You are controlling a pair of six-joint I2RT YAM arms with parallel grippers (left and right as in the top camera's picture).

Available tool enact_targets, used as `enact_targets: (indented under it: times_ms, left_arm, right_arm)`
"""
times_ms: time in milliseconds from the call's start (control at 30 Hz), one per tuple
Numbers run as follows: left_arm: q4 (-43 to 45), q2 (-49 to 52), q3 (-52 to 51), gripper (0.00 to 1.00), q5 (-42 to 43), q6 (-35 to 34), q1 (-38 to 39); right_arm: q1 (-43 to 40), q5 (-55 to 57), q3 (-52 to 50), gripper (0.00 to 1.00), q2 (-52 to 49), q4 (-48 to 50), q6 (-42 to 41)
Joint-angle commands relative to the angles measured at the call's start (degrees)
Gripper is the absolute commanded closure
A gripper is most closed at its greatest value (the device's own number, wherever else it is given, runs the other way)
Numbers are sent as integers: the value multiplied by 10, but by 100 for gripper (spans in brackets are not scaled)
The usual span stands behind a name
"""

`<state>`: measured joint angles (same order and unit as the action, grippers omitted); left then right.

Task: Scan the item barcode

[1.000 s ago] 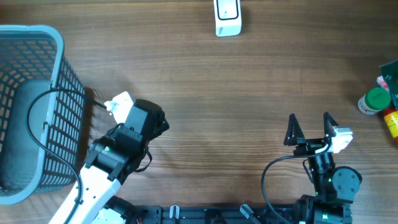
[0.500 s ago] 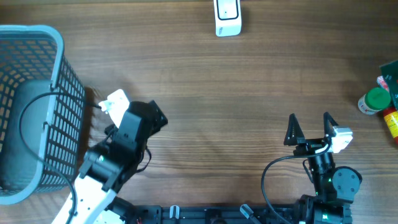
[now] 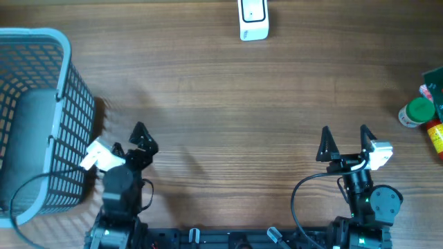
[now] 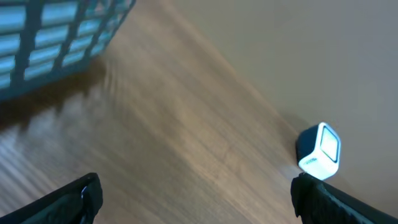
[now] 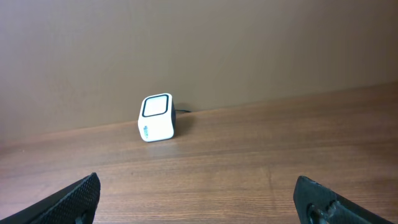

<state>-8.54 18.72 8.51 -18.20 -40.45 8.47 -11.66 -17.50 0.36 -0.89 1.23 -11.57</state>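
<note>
The white barcode scanner point(image 3: 253, 19) stands at the table's far edge; it also shows in the left wrist view point(image 4: 319, 151) and the right wrist view point(image 5: 157, 117). Grocery items lie at the right edge: a green-lidded jar point(image 3: 417, 112), a green box point(image 3: 435, 81) and a red pack point(image 3: 436, 135). My left gripper point(image 3: 130, 142) point(image 4: 196, 193) stands open and empty near the front left, beside the basket. Open and empty too, my right gripper point(image 3: 345, 140) point(image 5: 198, 193) is near the front right, well short of the items.
A blue mesh basket point(image 3: 66, 104) point(image 4: 56, 37) fills the left side of the table, with its plain grey-blue floor showing. Bare wooden tabletop point(image 3: 242, 117) stretches between the grippers and the scanner.
My left arm has shifted left toward the basket and now points away from me. The right arm has not moved.
</note>
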Motion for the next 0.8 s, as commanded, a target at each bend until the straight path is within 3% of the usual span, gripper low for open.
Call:
enact_targets:
  times_ms: [0, 233, 433, 633, 767]
  left_arm:
    - [-3, -66, -11, 0, 69, 108, -75]
    - [5, -121, -39, 0, 90, 195, -139]
    - [54, -185, -82, 0, 138, 207, -197]
    - [82, -185, -81, 0, 163, 214, -178]
    - [174, -185, -81, 0, 278, 339, -136]
  right_arm:
    - [2, 8, -1, 0, 6, 2, -5]
    - [2, 8, -1, 0, 6, 2, -5]
    - [2, 8, -1, 0, 6, 2, -5]
    - [2, 8, -1, 0, 6, 2, -5]
    - [2, 8, -1, 0, 6, 2, -5]
